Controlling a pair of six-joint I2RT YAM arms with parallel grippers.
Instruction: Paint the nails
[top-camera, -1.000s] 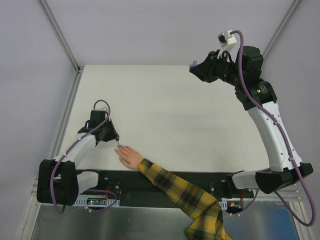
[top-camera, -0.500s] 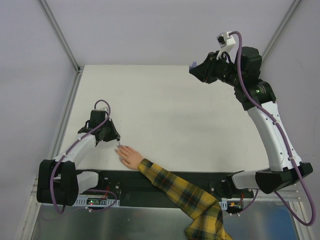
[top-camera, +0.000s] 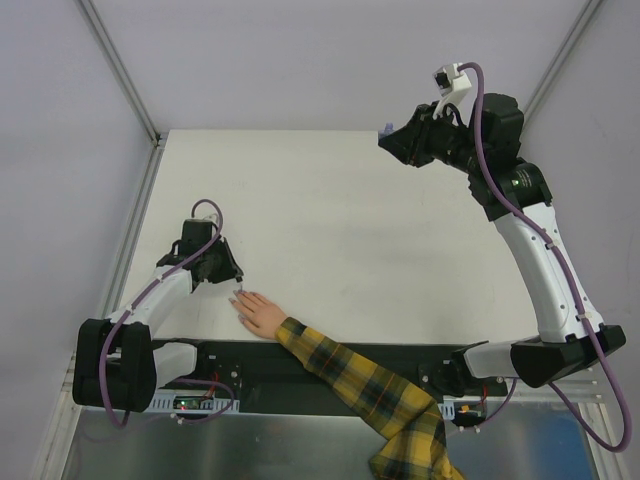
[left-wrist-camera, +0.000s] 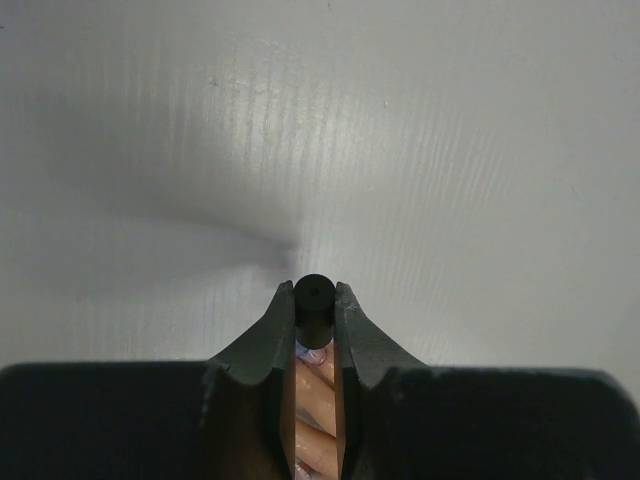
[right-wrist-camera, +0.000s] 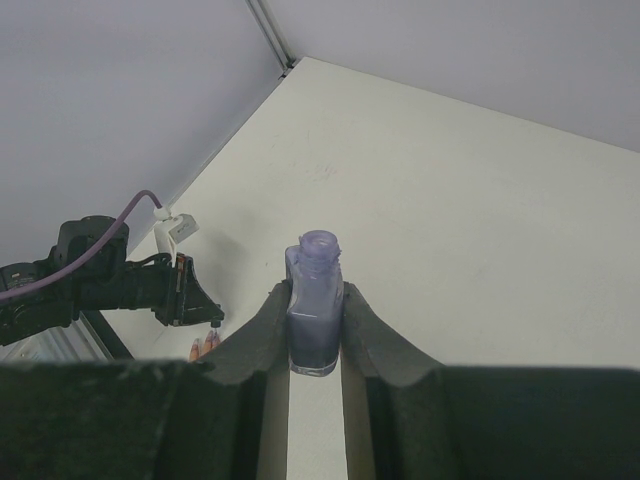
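The peach mannequin hand (top-camera: 258, 313) with a yellow-and-black plaid sleeve (top-camera: 375, 395) lies at the table's near edge. My left gripper (top-camera: 238, 272) is shut on the black brush cap (left-wrist-camera: 314, 308), held right over the fingertips. Through the gap between its jaws I see peach fingers and one pale lilac nail (left-wrist-camera: 318, 353) just under the cap. My right gripper (top-camera: 388, 136) is shut on the open purple polish bottle (right-wrist-camera: 314, 315), held high over the far right of the table. The hand's fingertips (right-wrist-camera: 203, 347) show small in the right wrist view.
Metal frame posts (top-camera: 125, 75) and pale walls bound the white table (top-camera: 340, 220). A black strip (top-camera: 400, 360) runs along the near edge under the sleeve.
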